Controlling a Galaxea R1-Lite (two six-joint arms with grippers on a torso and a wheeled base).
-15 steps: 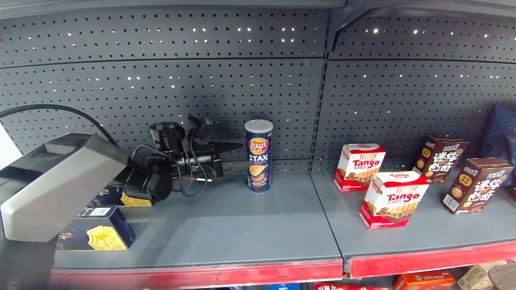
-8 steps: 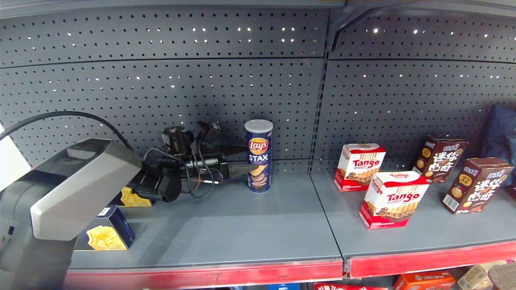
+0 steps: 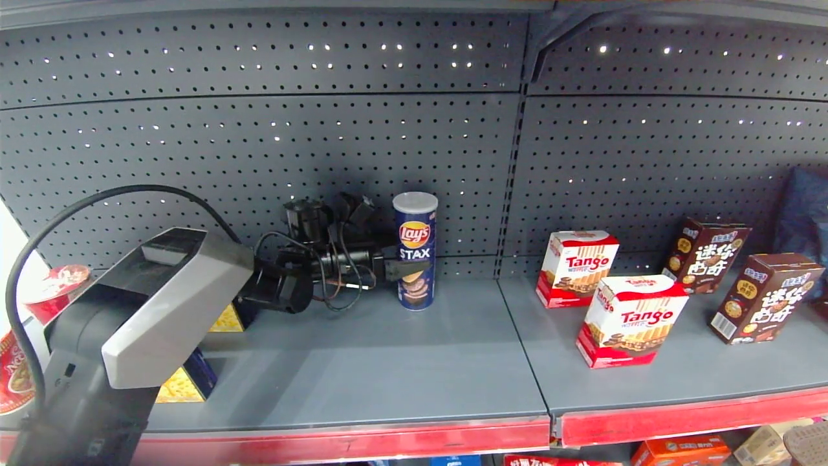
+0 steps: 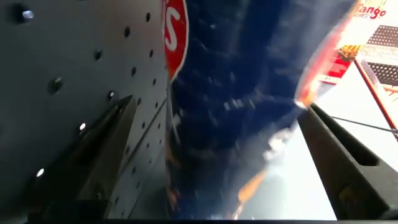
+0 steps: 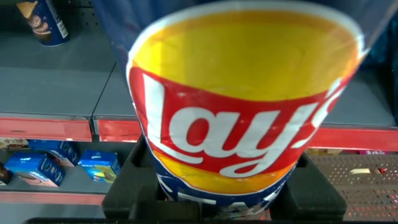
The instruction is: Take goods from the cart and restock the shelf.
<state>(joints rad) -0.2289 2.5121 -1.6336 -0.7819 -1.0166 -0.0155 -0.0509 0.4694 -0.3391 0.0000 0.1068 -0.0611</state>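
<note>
At the far left stand red-lidded paper cups (image 3: 63, 279), then dark-blue cartons (image 3: 184, 382) printed yellow, partly hidden by the left arm. The left gripper (image 3: 417, 262) lies level over the grey metal shelf (image 3: 388, 362), and its two black tapered fingers (image 4: 93, 162) stand spread on either side of the chip can (image 3: 414, 249) (a thin gap shows at one side in the left wrist view; the other finger is close against the can). This can, a tall glossy blue cylinder with a pale lid, stands upright near the perforated back panel (image 3: 259, 129).

To its right are two red-and-white cardboard wafer boxes (image 3: 631, 320), then two brown boxes (image 3: 763, 296), tilted, and a dark-blue bag (image 3: 802, 207) at the edge.

The right gripper (image 5: 224, 202) clasps a second chip can (image 5: 242, 93) around its middle, held out in front of the shelf's red front lip (image 5: 50, 127).
</note>
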